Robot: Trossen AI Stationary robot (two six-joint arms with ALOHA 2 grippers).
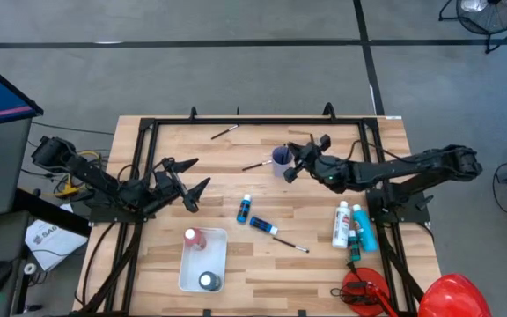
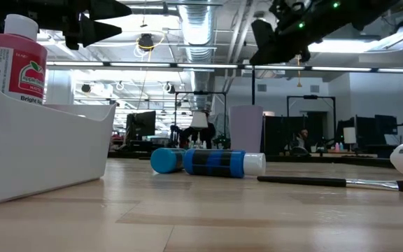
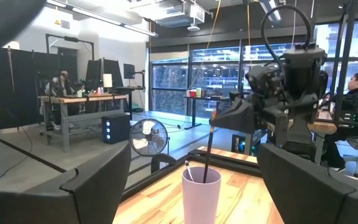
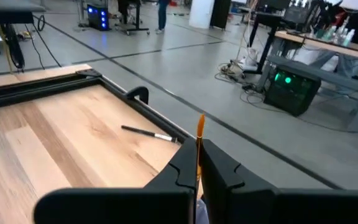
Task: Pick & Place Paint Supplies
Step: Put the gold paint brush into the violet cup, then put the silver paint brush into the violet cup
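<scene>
Over the purple cup (image 1: 281, 157), my right claw (image 1: 294, 164) pinches a brush (image 4: 199, 144); my left claw (image 1: 189, 183) waits wide. Two bottles sit in the white bin (image 1: 184, 273); other bottles and brushes remain on the tabletop (image 1: 148, 264).

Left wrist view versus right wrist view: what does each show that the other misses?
Only the left wrist view shows the pale lavender plastic cup with the thin dark-handled brush reaching down into it, and the right end effector from outside, shut on that brush above the cup. The open left end effector frames it.

Only the right wrist view shows a second thin dark-handled, light-tipped brush lying loose on the bare table near the black frame rail.

Both share the held brush, its orange tip showing between the right fingers, and the light wooden table.
</scene>
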